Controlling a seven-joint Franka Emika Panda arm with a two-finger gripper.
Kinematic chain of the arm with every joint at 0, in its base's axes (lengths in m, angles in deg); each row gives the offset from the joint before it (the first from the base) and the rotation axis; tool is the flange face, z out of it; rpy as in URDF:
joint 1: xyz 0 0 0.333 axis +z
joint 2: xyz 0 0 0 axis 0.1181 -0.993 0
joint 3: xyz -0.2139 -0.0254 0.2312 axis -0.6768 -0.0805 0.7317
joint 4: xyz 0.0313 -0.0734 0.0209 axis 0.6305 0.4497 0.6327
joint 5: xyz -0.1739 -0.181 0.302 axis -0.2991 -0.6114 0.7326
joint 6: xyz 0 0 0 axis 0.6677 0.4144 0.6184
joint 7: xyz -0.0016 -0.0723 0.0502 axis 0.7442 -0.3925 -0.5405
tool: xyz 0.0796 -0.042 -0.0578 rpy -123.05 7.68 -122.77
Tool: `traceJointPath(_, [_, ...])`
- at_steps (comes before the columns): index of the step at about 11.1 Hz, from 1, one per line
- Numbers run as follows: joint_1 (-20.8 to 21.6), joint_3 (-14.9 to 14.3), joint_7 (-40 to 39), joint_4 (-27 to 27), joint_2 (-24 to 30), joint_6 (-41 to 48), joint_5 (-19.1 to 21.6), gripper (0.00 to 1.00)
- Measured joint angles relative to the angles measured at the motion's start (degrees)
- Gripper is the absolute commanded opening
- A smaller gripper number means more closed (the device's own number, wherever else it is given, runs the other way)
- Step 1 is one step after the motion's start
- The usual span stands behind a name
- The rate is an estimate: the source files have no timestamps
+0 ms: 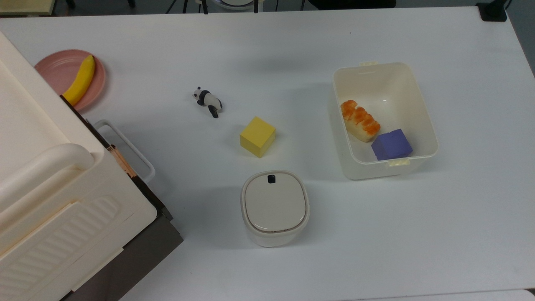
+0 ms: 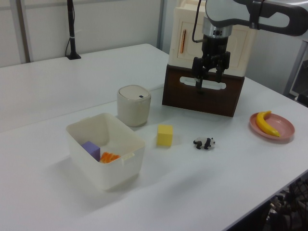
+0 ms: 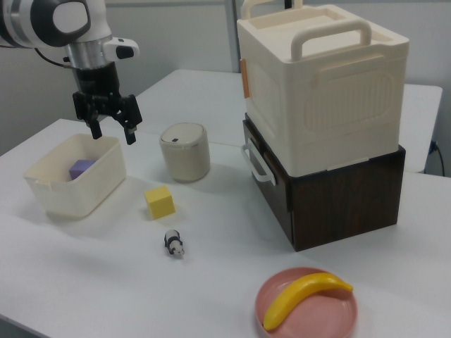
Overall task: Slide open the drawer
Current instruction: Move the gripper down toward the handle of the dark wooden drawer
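The drawer (image 2: pixel 183 96) has a dark brown front under the cream cabinet (image 3: pixel 324 98) and looks pushed in. Its white loop handle (image 1: pixel 138 156) sticks out toward the table; the handle (image 3: pixel 255 165) also shows on the left face of the brown box in the right view. My gripper (image 3: pixel 113 134) hangs open and empty in the air above the table, well away from the drawer. In the left view the gripper (image 2: pixel 208 84) only overlaps the drawer front by line of sight.
A lidded round container (image 1: pixel 274 207), a yellow cube (image 1: pixel 257 136) and a toy panda (image 1: pixel 207 100) sit mid-table. The tub's wall (image 1: pixel 426 113) encloses a bread piece (image 1: pixel 359 120) and a purple cube (image 1: pixel 391 144). A banana (image 1: pixel 80 79) lies on a pink plate (image 1: pixel 54 71) beside the cabinet.
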Motion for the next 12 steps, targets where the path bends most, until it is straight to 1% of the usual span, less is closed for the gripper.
traceJointPath(3, [-0.1,0.0,-0.4,0.0,0.0,0.0,0.0,1.00])
traceJointPath(4, [-0.1,0.0,-0.4,0.0,0.0,-0.7,0.0,1.00])
traceJointPath(5, [-0.1,-0.1,-0.7,0.1,0.0,-3.3,0.0,1.00])
traceJointPath(6, [-0.3,-0.3,-4.2,0.2,-0.2,-6.0,-1.0,1.00])
traceJointPath(7, [-0.7,-0.4,-10.8,0.3,-0.6,-7.3,-2.9,1.00])
traceJointPath(9, [-2.0,-0.5,-23.2,0.9,-2.2,-8.8,-4.8,1.00])
traceJointPath(10, [-2.6,-0.6,-26.6,1.0,-3.4,-9.7,-5.8,1.00])
traceJointPath(12, [-3.6,-0.6,-28.3,1.0,-6.5,-13.5,-7.9,1.00])
